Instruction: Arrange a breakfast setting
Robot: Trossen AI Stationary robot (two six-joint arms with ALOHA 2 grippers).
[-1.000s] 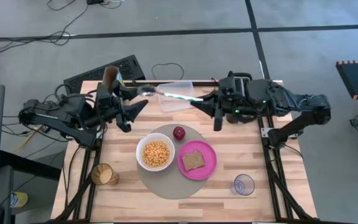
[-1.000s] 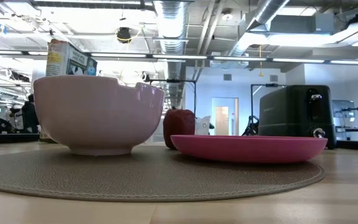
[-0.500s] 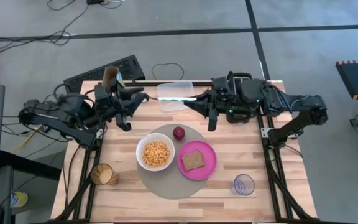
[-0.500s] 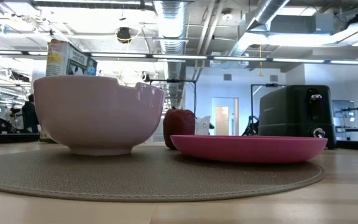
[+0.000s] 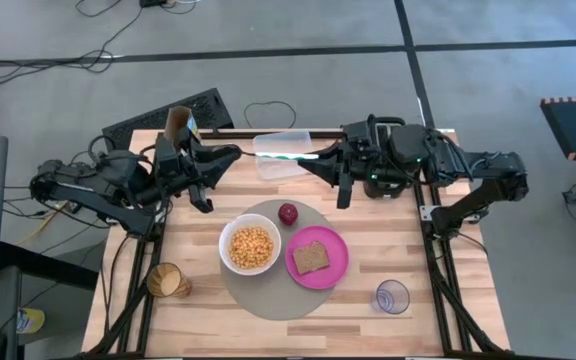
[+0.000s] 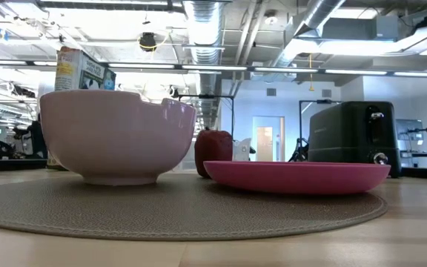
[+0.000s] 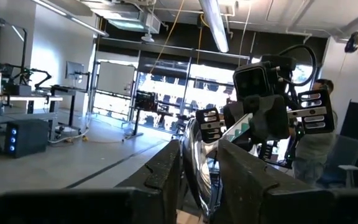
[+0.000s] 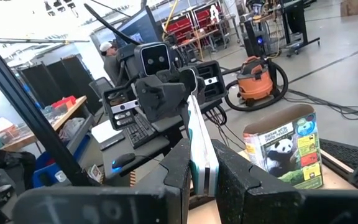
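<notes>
- Above the far edge of the table, the teal-handled spoon (image 5: pixel 268 152) is held level between the two arms: its handle is clamped in the closed right gripper (image 5: pixel 313 160), and its metal bowl sits between the fingers of the left gripper (image 5: pixel 230 153), which are drawn in around it.
- In the left wrist view the shiny spoon bowl is seen pinched between the two dark fingers (image 7: pixel 166 174); in the right wrist view the pale handle is pressed between that arm's fingers (image 8: pixel 179 168).
- At the middle of the table, the round grey-brown mat (image 5: pixel 268 297) already carries the white bowl (image 5: pixel 250 246) filled with yellow cereal, the magenta plate (image 5: pixel 333 265) with the brown toast slice (image 5: pixel 311 257), and the small red apple (image 5: pixel 288 213).
- The clear glass (image 5: pixel 392 296) stands near the front right corner, off the mat.
- The spoon is judged the main piece not yet laid.
- A clear plastic tub (image 5: pixel 286 153) lies beneath the handover; a cereal box (image 5: pixel 178 126) and a brown cup (image 5: pixel 166 280) stand along the left side, a black toaster at the back right.
</notes>
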